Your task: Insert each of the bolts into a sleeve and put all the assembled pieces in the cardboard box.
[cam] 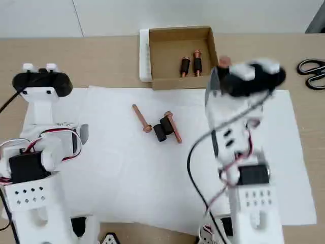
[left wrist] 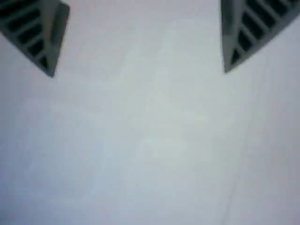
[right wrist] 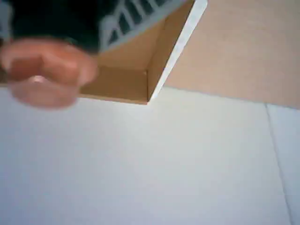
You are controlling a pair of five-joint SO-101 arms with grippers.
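High view: the cardboard box (cam: 152, 40) stands at 12 o'clock on the surface (cam: 76, 61). It holds two bolt-in-sleeve pieces (cam: 197, 63), side by side, with their long axes running 12 to 6.

On the white sheet (cam: 111, 178) a loose bolt (cam: 141, 118) lies along the 11-to-5 line, its head toward 5. Just to its 3 o'clock a second bolt (cam: 175, 133) lies on the same slant, touching the black sleeves (cam: 161, 131).

The right claw (cam: 221, 71) is at the box's 3 o'clock wall, and the held bolt (cam: 224, 62) pokes out toward 12. The left claw (cam: 83, 132) is at 9 o'clock, well apart from the bolts.

Left wrist view: its fingers (left wrist: 42, 37) are spread wide over bare sheet.

Right wrist view: the claw is clamped on the held bolt, whose blurred copper head is near the box's corner, with a black mass behind it
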